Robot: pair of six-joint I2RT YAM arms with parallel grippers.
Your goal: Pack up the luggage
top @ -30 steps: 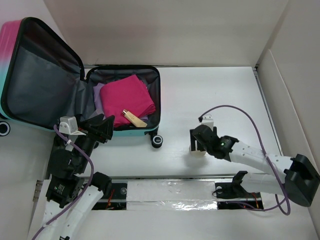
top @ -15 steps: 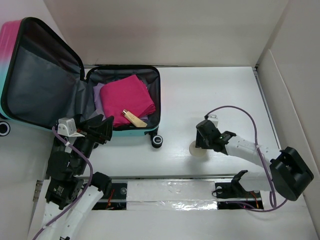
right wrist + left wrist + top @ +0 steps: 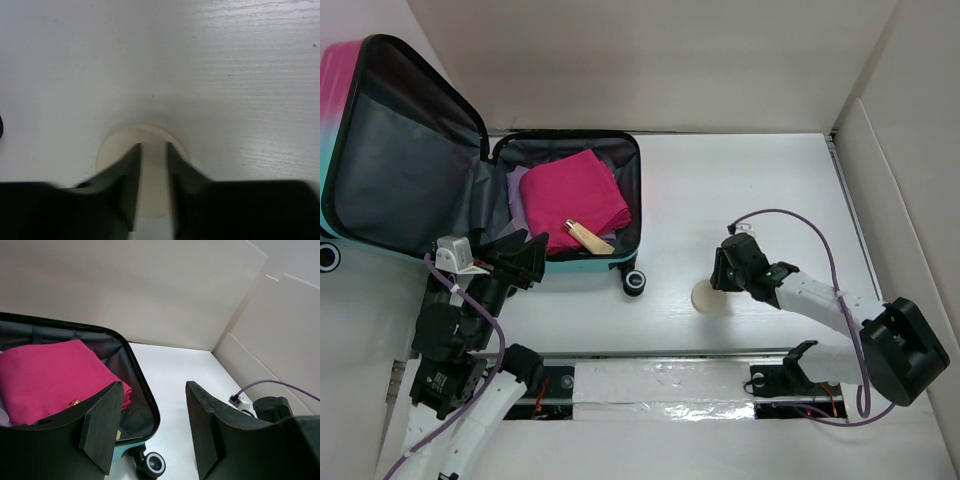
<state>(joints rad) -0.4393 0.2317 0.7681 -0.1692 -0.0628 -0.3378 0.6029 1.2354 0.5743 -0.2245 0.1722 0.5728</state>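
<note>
The white table (image 3: 720, 180) carries the luggage (image 3: 365, 90) at its far left, lying open: the pink-to-teal lid leans back, showing grey lining, and the shallow base half lies flat beside it. A folded magenta cloth (image 3: 585, 195) fills most of the base, on top of something pale lilac (image 3: 517, 190). The left gripper (image 3: 525, 262) hangs just beside the base's near edge, jaws apart and empty. The right gripper (image 3: 153, 165) is well apart from the luggage, to its right, jaws drawn narrow over a cream round piece (image 3: 150, 132); whether they pinch it cannot be told. A small tan stick (image 3: 588, 236) lies on the cloth's near edge, and a black wheel (image 3: 636, 283) shows at the base's near corner.
</note>
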